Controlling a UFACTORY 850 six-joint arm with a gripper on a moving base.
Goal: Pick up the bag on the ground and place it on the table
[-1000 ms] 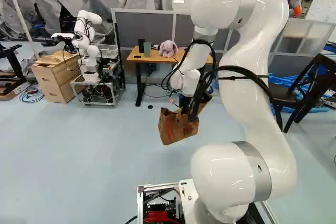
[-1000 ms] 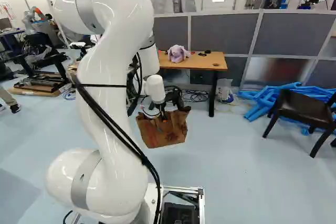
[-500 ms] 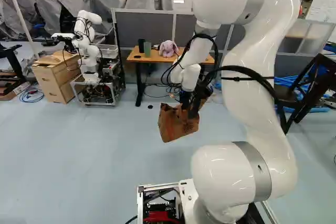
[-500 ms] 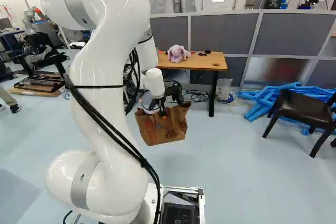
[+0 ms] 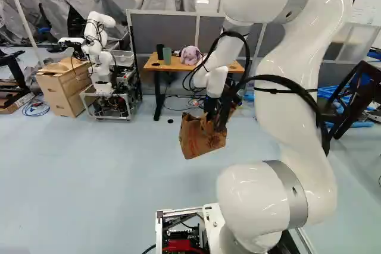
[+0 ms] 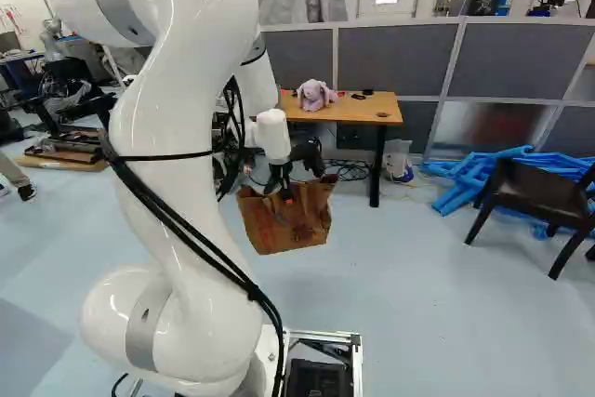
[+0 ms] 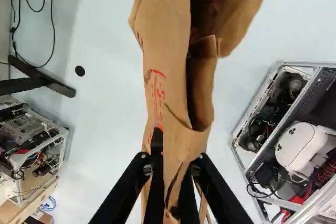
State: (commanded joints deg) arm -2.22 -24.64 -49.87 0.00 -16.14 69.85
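The gripper (image 6: pixel 286 194) is shut on the upper part of the brown paper bag (image 6: pixel 290 220), which hangs tilted in the air in front of the table (image 6: pixel 376 113). In the left base view the bag (image 5: pixel 197 140) hangs below the tabletop's height, nearer to the base than the table. In the wrist view both fingers of the gripper (image 7: pixel 171 157) press the paper from two sides, and the bag (image 7: pixel 163 56) stretches out ahead of them with its mouth partly spread. Cables and the forearm partly cover the gripper in the left base view.
A purple plush rabbit (image 6: pixel 315 95) and a green cup (image 5: pixel 167 56) stand on the table. Another robot (image 5: pixel 101 52) is on a cart beside wooden boxes (image 5: pixel 62 87). A dark chair (image 6: pixel 539 194) and blue wrapped pieces (image 6: pixel 465 178) lie right of the table.
My arm's upper joint has drawn back toward the base, and the forearm has shifted with it. The bag, still held, has risen slightly. The base has not moved.
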